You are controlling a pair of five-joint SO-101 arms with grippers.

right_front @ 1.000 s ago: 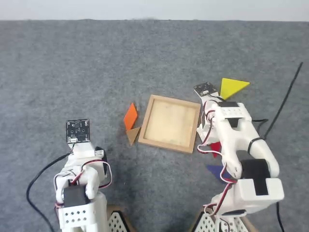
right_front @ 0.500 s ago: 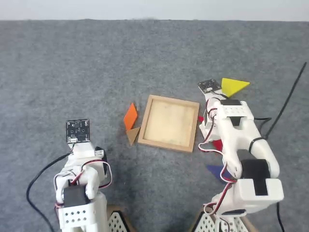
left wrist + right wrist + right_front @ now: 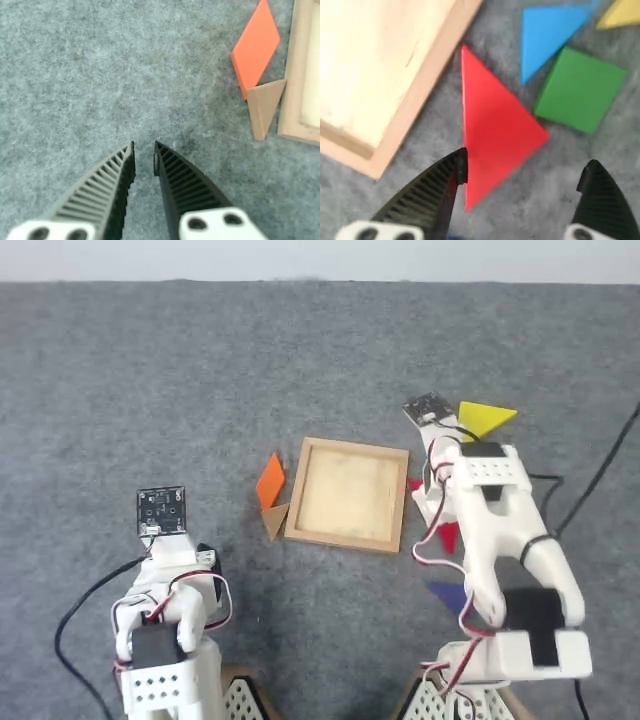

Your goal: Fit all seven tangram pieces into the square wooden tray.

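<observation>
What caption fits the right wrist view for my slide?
Open right gripper at the red triangle, beside the wooden tray.

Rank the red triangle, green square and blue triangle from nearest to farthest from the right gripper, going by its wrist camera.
1. Red triangle, below the open right gripper, beside the wooden tray.
2. Green square, just beyond it.
3. Blue triangle, farthest, past the square.

You see your left gripper (image 3: 144,146) low over the grey worktop (image 3: 100,65), its ribbed fingers (image 3: 107,185) a narrow gap apart with nothing between them. Farther off, the orange parallelogram (image 3: 256,42) touches the tan triangle (image 3: 264,102), just beside the wooden tray (image 3: 296,75)
</observation>
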